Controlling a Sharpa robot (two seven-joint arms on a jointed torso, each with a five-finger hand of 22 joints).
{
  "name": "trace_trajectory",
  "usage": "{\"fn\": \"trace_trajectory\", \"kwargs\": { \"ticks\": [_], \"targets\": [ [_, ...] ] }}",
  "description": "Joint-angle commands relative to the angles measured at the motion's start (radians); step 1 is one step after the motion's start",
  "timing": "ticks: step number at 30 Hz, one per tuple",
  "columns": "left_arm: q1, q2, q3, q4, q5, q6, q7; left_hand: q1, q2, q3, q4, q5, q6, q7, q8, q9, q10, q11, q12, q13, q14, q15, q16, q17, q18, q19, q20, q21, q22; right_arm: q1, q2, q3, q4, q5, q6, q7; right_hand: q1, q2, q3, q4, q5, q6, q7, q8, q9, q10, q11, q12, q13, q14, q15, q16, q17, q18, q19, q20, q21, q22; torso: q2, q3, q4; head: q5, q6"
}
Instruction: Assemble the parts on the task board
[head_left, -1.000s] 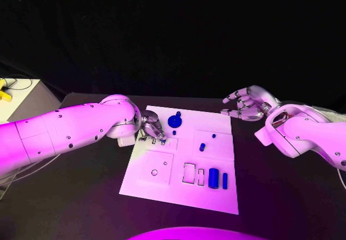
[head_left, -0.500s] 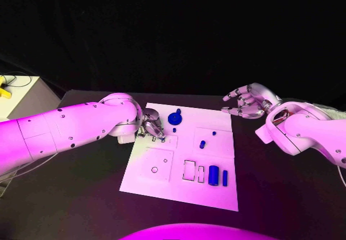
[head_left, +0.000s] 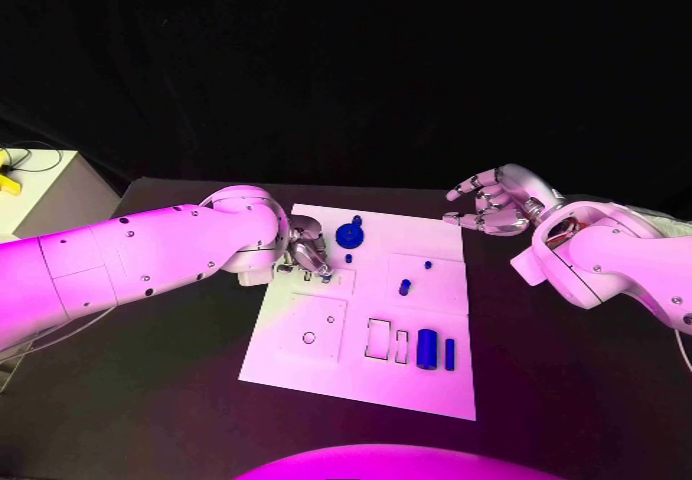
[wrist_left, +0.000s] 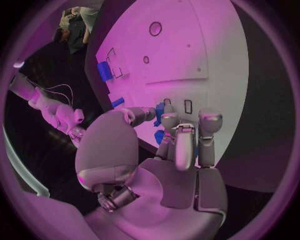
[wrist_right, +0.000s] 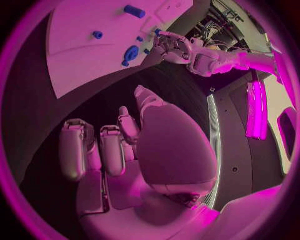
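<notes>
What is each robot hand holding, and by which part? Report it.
Right robot hand holds nothing, beside the task board. Left robot hand has fingers down at the board by a small blue part; a hold cannot be told.

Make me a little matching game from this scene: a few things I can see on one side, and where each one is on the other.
Things:
1. left robot hand
2. right robot hand
3. round blue part
4. large blue block

Places:
A. off the board, past its far right corner
B. board's near edge, beside a slimmer blue bar
C. over the board's left edge
D. far end of the task board

Pairs: 1-C, 2-A, 3-D, 4-B
</notes>
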Motion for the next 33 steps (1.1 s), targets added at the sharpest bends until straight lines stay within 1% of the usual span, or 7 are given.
{"fn": "trace_trajectory", "kwargs": {
  "ticks": [1,8,14,24,33],
  "targets": [
    [0.0,0.003,0.0,0.003,-0.014,-0.001,-0.001,-0.003,0.01,0.202,-0.209,0.008,0.027,-0.019,0.001,0.084,0.008,0.002,0.007,0.002,0.059,-0.006,0.004,0.101,-0.012,0.009,0.0,0.006,0.002,-0.001,0.0,0.0,0.0,-0.005,0.016,0.004,-0.011,0.0,-0.001,0.003,0.004,-0.007,-0.003,0.002,-0.001,-0.01,0.001,-0.005,-0.001,0.058,0.004,-0.004,0.113,0.017,0.006,0.004,-0.006,0.145,0.0,0.0002,-0.0001,0.001,-0.003],
    [0.0,0.006,-0.001,0.001,-0.026,0.005,-0.001,-0.003,0.01,0.202,-0.209,0.008,0.027,-0.019,0.001,0.084,0.008,0.002,0.007,0.002,0.059,-0.006,0.004,0.101,-0.012,0.009,0.0,0.006,0.002,-0.001,0.0,0.0,-0.001,-0.005,0.017,0.004,-0.011,0.0,-0.001,0.003,0.004,-0.007,-0.003,0.002,-0.001,-0.01,0.001,-0.005,-0.001,0.058,0.004,-0.004,0.113,0.017,0.006,0.004,-0.006,0.145,0.0,0.0002,0.001,0.003,-0.007],
    [0.0,0.006,-0.002,0.0,-0.029,0.011,-0.002,-0.004,0.011,0.202,-0.21,0.011,0.028,-0.019,0.001,0.084,0.01,0.001,0.008,0.005,0.06,-0.007,0.005,0.104,-0.012,0.011,0.0,0.007,0.005,-0.002,0.0,0.0,-0.002,-0.005,0.018,0.004,-0.013,0.0,-0.002,0.003,0.005,-0.007,-0.003,0.002,-0.001,-0.01,0.001,-0.005,-0.001,0.057,0.005,-0.004,0.112,0.017,0.006,0.004,-0.006,0.145,0.0,0.001,0.0003,0.005,-0.01],
    [-0.001,0.008,-0.003,-0.004,-0.031,0.018,-0.004,-0.005,0.011,0.203,-0.212,0.013,0.029,-0.02,0.001,0.085,0.012,0.001,0.009,0.007,0.061,-0.007,0.006,0.105,-0.013,0.012,0.0,0.009,0.007,-0.003,0.001,0.0,-0.003,-0.006,0.019,0.004,-0.013,0.0,-0.002,0.003,0.005,-0.007,-0.003,0.002,-0.001,-0.01,0.001,-0.005,-0.001,0.057,0.005,-0.004,0.112,0.017,0.006,0.004,-0.006,0.145,0.001,0.0005,-0.0007,0.005,-0.015],
    [-0.003,0.01,-0.005,-0.009,-0.033,0.022,-0.005,-0.006,0.011,0.203,-0.212,0.015,0.03,-0.02,0.001,0.085,0.012,0.001,0.009,0.006,0.061,-0.008,0.005,0.104,-0.013,0.013,0.0,0.009,0.007,-0.004,0.001,0.0,-0.003,-0.006,0.021,0.004,-0.013,0.0,-0.002,0.003,0.005,-0.007,-0.003,0.002,-0.001,-0.01,0.001,-0.005,-0.001,0.057,0.005,-0.004,0.112,0.017,0.006,0.004,-0.006,0.145,0.0,0.0003,0.0008,0.003,-0.02]
  ]
}}
